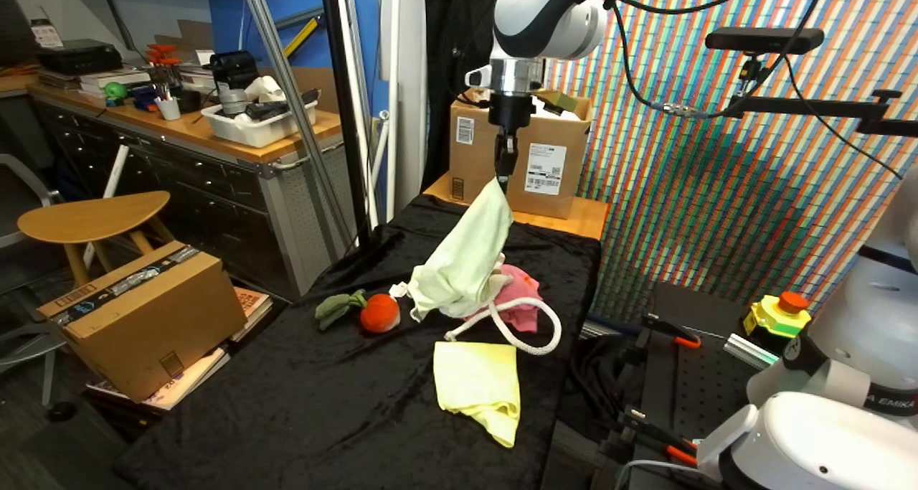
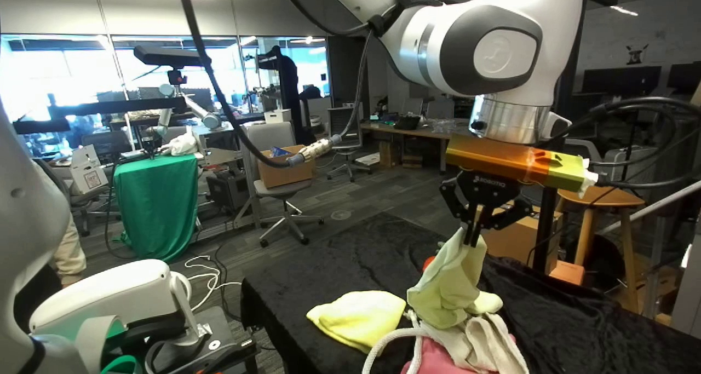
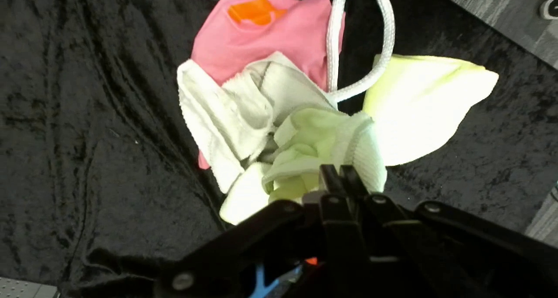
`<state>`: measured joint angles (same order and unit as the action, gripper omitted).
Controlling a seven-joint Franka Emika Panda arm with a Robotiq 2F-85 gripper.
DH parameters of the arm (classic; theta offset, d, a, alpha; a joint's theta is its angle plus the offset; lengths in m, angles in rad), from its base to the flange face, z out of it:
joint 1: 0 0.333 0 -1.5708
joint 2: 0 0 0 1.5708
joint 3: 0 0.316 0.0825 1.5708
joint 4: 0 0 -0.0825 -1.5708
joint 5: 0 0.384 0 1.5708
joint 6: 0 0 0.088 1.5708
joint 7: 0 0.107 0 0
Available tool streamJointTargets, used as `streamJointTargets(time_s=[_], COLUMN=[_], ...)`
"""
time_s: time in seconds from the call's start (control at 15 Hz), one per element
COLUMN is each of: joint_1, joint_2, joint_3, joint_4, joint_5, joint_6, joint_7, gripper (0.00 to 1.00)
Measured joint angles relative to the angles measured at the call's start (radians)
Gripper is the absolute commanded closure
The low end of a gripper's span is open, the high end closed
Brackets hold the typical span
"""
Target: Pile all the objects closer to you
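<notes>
My gripper (image 2: 471,241) is shut on the top of a pale yellow-green cloth (image 1: 466,257), which hangs from the fingertips in both exterior views. The cloth's lower part hangs over or against a crumpled white cloth (image 3: 226,110); whether it rests on it I cannot tell. Beneath the white cloth lies a pink cloth (image 3: 270,40) with an orange patch. A white rope loop (image 1: 554,318) curls out beside them. The yellow cloth (image 1: 477,379) lies flat, apart from the pink one. On the pile's far side sits a red-and-green item (image 1: 380,313), mostly hidden in the wrist view.
Black fabric (image 1: 344,404) covers the table. A cardboard box (image 1: 520,153) stands behind the gripper at the table's end, and another box (image 1: 147,318) is off the table beside it. A robot arm base (image 1: 846,375) stands across from that.
</notes>
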<state>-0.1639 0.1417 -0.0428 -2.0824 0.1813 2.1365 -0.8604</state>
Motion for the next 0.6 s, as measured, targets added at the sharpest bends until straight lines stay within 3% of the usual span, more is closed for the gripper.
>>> streamJointTargets(time_s=[0.27, 0.33, 0.6], joint_1=[-0.002, 0.003, 0.031], joint_2=[-0.018, -0.016, -0.011], joint_3=[-0.017, -0.016, -0.009], joint_4=[-0.033, -0.037, -0.054], joint_5=[-0.037, -0.056, -0.105], joint_6=[-0.044, -0.052, -0.058], joint_7=[-0.006, -0.006, -0.006], gripper=[0.91, 0.68, 0.42])
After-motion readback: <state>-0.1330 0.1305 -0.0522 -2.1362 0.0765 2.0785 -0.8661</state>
